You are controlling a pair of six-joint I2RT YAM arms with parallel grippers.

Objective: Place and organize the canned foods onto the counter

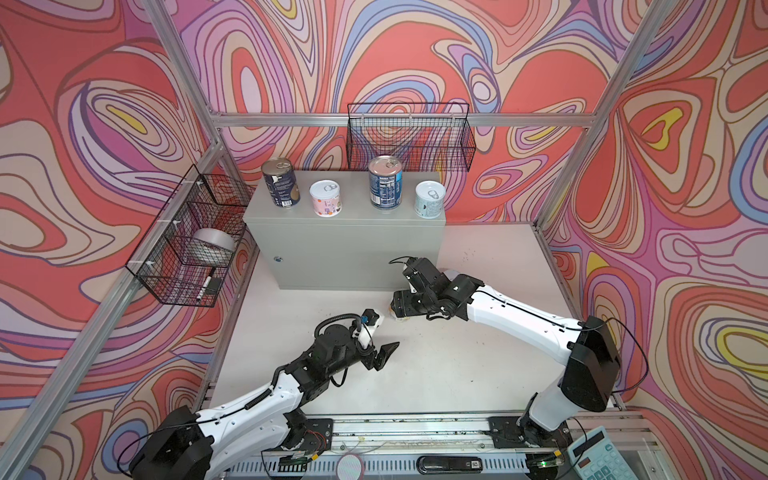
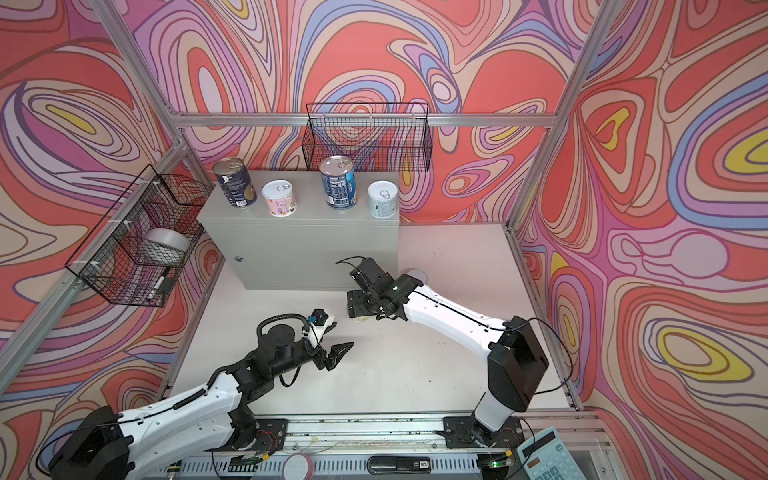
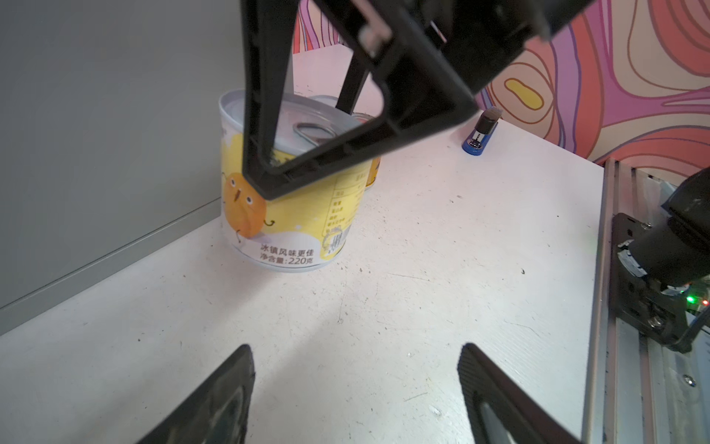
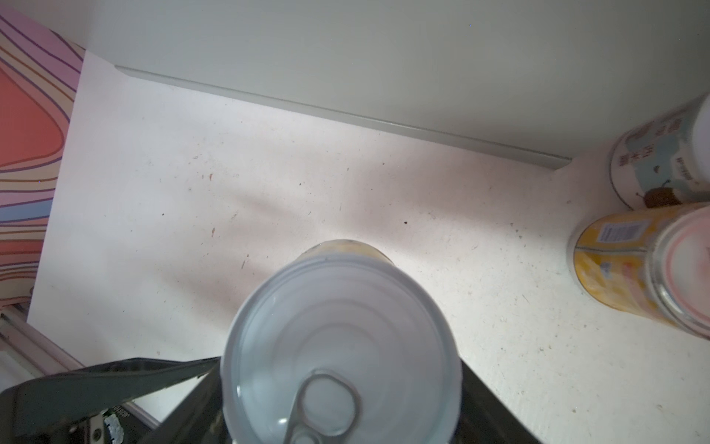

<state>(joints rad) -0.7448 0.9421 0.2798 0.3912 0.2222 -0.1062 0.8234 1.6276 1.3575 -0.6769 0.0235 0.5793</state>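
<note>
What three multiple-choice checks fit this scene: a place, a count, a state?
1. Where is the pink can? A on the counter; B in a wire basket; C on the tabletop.
2. How many cans stand on it? A two; B four; C six.
3. The right gripper is: A open, empty; B shut on the yellow can; C out of sight.
Answers: 1 A, it stands on the grey top; 2 B, two tall, two short; 3 B, jaws flank the can.
</note>
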